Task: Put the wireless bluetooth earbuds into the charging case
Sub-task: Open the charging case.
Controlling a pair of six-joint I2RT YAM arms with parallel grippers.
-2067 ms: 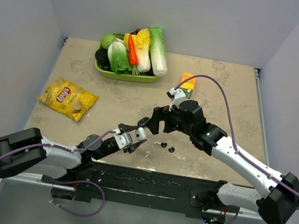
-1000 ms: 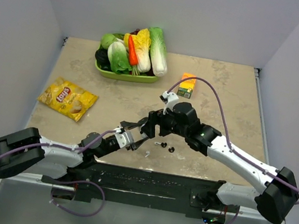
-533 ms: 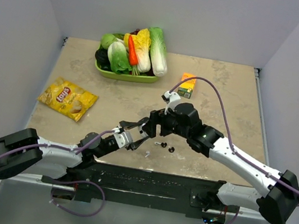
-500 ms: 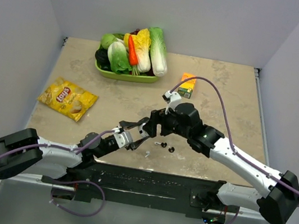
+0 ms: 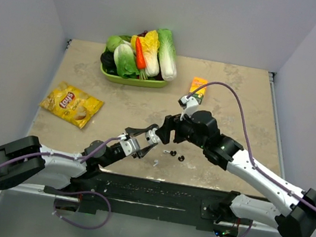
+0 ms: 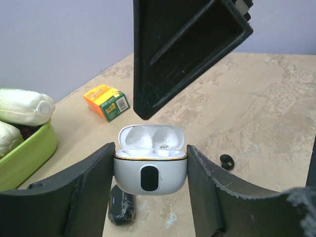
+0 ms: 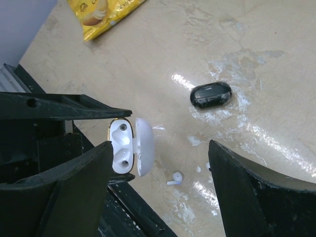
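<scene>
My left gripper (image 5: 140,141) (image 6: 150,154) is shut on the white charging case (image 6: 150,170) and holds it above the table with its lid open and both wells empty. The case also shows in the right wrist view (image 7: 127,146). My right gripper (image 5: 164,133) (image 7: 160,148) is open and empty, hovering just above and behind the case. Two white earbuds lie on the table near the case. Two black rounded earbuds (image 5: 172,153) (image 5: 181,158) lie just right of them. Both lie to the right of the case.
A green tray (image 5: 132,81) of vegetables stands at the back, its edge visible in the left wrist view (image 6: 24,153). A yellow chip bag (image 5: 71,103) lies at the left. A small orange box (image 5: 198,87) (image 6: 106,101) stands behind the right gripper.
My left gripper has lifted the case slightly towards the right gripper. The right gripper came down over the case, then drew back a little to the right.
</scene>
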